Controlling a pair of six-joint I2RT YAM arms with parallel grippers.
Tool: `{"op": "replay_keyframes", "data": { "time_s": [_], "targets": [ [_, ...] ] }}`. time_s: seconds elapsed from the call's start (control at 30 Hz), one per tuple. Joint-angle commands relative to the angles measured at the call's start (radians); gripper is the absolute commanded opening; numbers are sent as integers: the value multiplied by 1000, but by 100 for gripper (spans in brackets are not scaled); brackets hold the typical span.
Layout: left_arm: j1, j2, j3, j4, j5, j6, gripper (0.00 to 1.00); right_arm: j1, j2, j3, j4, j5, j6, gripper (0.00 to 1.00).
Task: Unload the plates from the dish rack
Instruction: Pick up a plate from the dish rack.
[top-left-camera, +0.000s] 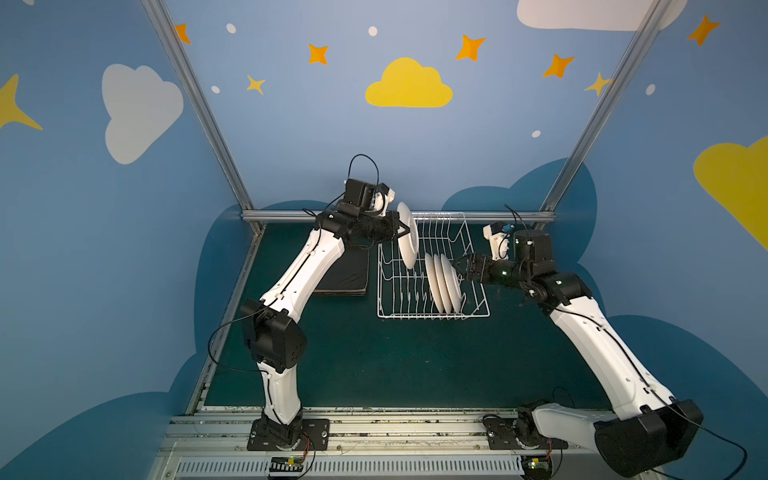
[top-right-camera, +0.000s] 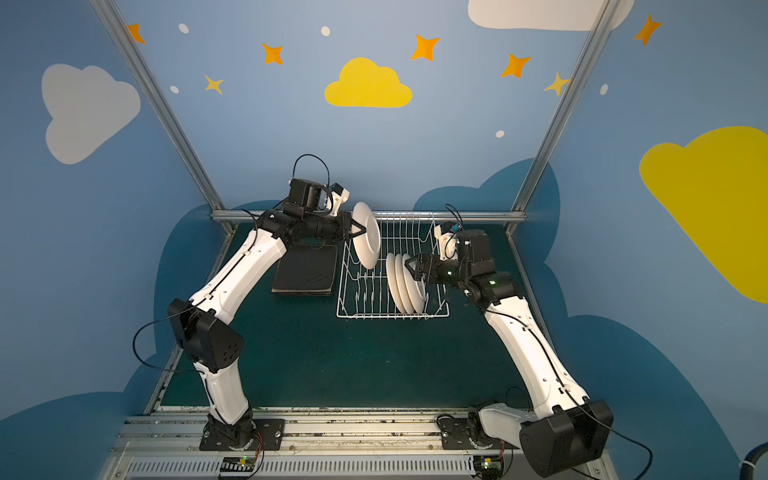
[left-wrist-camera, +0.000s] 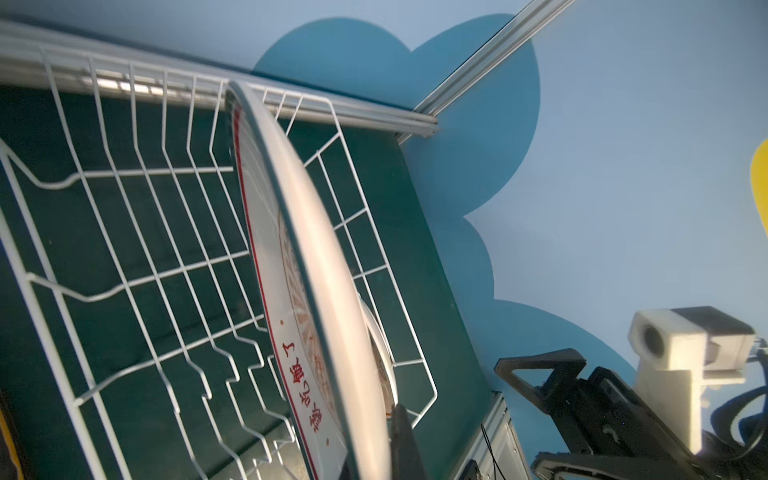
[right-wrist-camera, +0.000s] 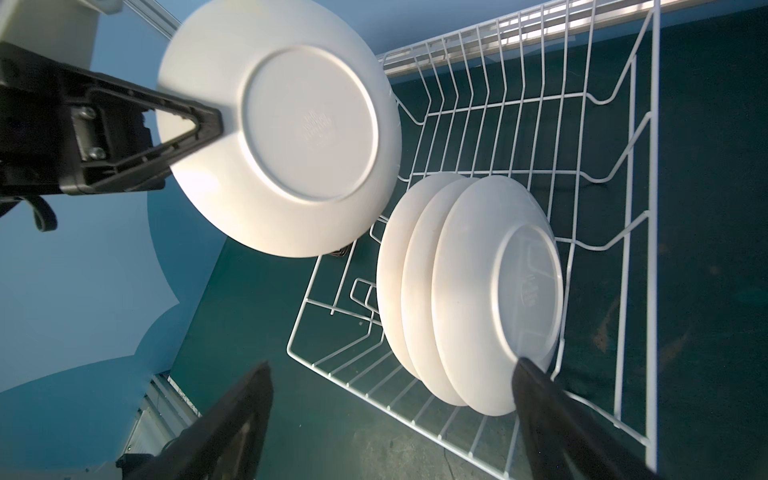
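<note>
My left gripper (top-left-camera: 400, 232) (top-right-camera: 357, 233) (left-wrist-camera: 374, 457) is shut on the rim of a round white plate (top-left-camera: 407, 235) (top-right-camera: 366, 235) (left-wrist-camera: 316, 266) (right-wrist-camera: 291, 137). It holds the plate on edge above the back left part of the white wire dish rack (top-left-camera: 432, 318) (top-right-camera: 390, 318) (left-wrist-camera: 31, 282) (right-wrist-camera: 656, 166). Three more round white plates (top-left-camera: 442, 282) (top-right-camera: 405, 282) (right-wrist-camera: 478, 291) stand upright in the rack's right half. My right gripper (top-left-camera: 459, 266) (top-right-camera: 409, 266) (right-wrist-camera: 392, 365) is open beside them, one finger at the nearest plate's back rim. A stack of black square plates (top-left-camera: 347, 274) (top-right-camera: 307, 270) lies left of the rack.
The rack stands on a dark green mat (top-left-camera: 374, 365) close to the back aluminium rail (top-left-camera: 291, 215). Blue walls and slanted frame posts (top-left-camera: 582, 166) close in the back and sides. My left forearm (top-left-camera: 307, 270) hangs over the black stack.
</note>
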Motion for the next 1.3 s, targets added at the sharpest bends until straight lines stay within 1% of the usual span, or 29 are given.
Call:
{"op": "replay_keyframes", "data": {
  "time_s": [0.0,0.1,0.17,0.23,0.27,0.3,0.37,0.47,0.57,0.73,0.9,1.03,1.13,1.27],
  "targets": [
    [-24,-66,43,43,-52,186,3,-6,-17,17,31,3,20,90],
    [-48,-79,63,6,-174,334,3,-8,-16,22,39,-12,25,90],
    [-62,-94,58,8,-222,422,3,-10,-12,27,39,-24,34,90],
    [-84,-119,23,40,-321,500,3,-12,-10,30,49,-40,45,90],
    [-102,-139,-8,74,-404,535,3,-15,-8,30,57,-51,52,90],
    [-117,-160,-48,114,-464,578,3,-17,-7,33,64,-63,60,90],
    [-137,-197,-118,201,-535,651,3,-23,-4,41,73,-79,77,90],
    [-145,-235,-189,267,-551,746,3,-30,4,49,99,-117,103,90],
    [-151,-267,-261,314,-531,857,3,-39,17,76,100,-150,129,90],
    [-163,-305,-361,371,-558,1017,3,-46,55,126,127,-222,201,90],
    [-187,-367,-509,470,-559,1230,3,-45,92,160,168,-278,278,89],
    [-205,-401,-591,506,-551,1374,3,-40,124,196,144,-301,304,88],
    [-221,-419,-659,584,-584,1447,3,-37,145,207,148,-299,331,87],
    [-255,-425,-692,617,-633,1520,3,-30,184,233,134,-297,365,84]
  ]
}}
